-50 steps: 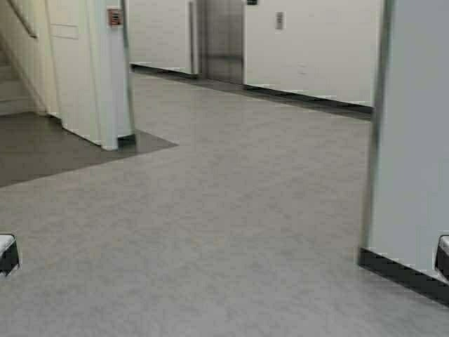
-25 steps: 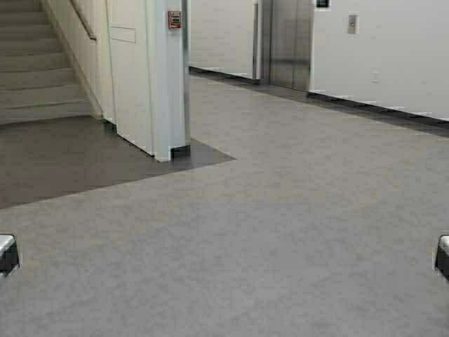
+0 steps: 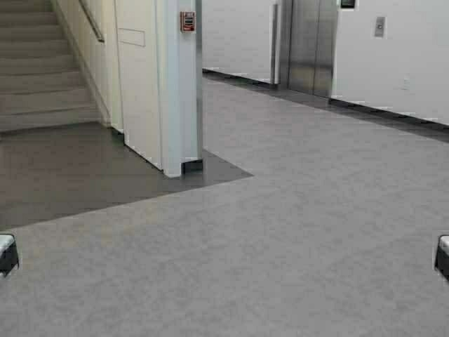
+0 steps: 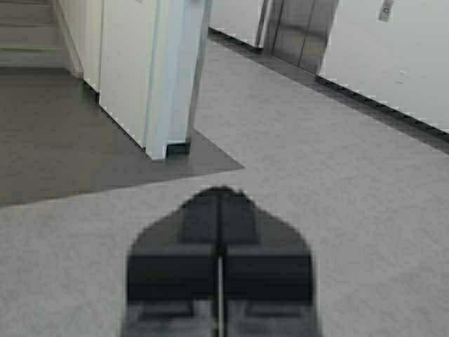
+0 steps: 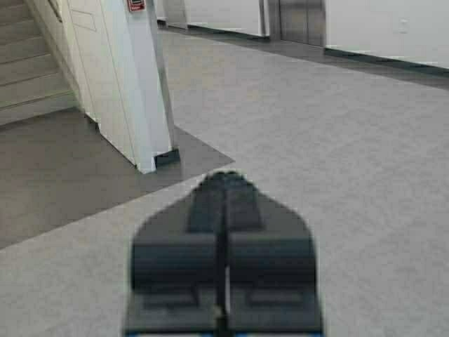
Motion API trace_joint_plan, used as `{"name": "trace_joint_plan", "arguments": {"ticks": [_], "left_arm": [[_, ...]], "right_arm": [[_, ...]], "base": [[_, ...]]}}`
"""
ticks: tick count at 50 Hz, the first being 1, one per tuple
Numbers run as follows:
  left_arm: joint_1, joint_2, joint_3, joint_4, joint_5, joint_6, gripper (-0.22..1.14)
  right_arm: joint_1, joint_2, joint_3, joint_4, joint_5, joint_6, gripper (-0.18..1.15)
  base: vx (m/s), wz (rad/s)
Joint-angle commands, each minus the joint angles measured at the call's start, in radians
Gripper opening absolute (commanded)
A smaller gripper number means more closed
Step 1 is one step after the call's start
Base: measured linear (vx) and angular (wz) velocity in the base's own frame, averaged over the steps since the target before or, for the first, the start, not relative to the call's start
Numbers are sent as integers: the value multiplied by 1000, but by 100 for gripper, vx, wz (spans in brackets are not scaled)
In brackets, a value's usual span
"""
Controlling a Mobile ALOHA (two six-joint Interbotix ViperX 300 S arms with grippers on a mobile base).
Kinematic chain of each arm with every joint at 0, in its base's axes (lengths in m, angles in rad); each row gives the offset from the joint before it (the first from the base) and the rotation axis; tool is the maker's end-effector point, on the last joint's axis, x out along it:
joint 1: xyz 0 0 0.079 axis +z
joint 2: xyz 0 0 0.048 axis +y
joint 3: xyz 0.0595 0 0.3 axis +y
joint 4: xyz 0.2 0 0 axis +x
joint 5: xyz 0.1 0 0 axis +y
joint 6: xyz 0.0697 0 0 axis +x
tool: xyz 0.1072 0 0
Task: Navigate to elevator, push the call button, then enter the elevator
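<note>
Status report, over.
Left gripper and right gripper shut, empty. Elevator ahead right, doors closed; call button beyond. Open floor between.

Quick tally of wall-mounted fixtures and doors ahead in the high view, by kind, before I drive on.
Elevator with steel doors, shut: 1
Call button plate right of the doors: 1
Red alarm box on the white pillar: 1
Dark indicator panel right of the doors: 1
Stair handrail: 1
Total: 5

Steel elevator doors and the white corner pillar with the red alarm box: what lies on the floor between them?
Nothing: in the high view only bare grey floor runs from the pillar to the brushed-steel elevator doors.
</note>
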Motion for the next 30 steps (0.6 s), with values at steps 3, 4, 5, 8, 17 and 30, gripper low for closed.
{"name": "trace_joint_plan", "arguments": {"ticks": [3,4,5,8,17,30], "left_arm": [[2,5,-26,6,-14,8,2],[2,8,-25,6,-14,8,2],[2,9,-26,5,-14,8,2],[2,18,-28,6,-15,6,2],[2,12,-29,6,-20,0,2],[2,-23,-14,6,-25,0,2]], "right_arm": [[2,-2,-18,0,-8,-5,5],[2,-2,-15,0,-8,-6,5],[2,-2,-15,0,-8,-8,5],[2,-2,-14,0,-8,-9,5],[2,-2,-8,0,-8,-11,5],[2,9,-9,0,-8,-11,5]], "base": [[66,11],[65,6],[66,7],[67,8],[69,3],[68,-17]]}}
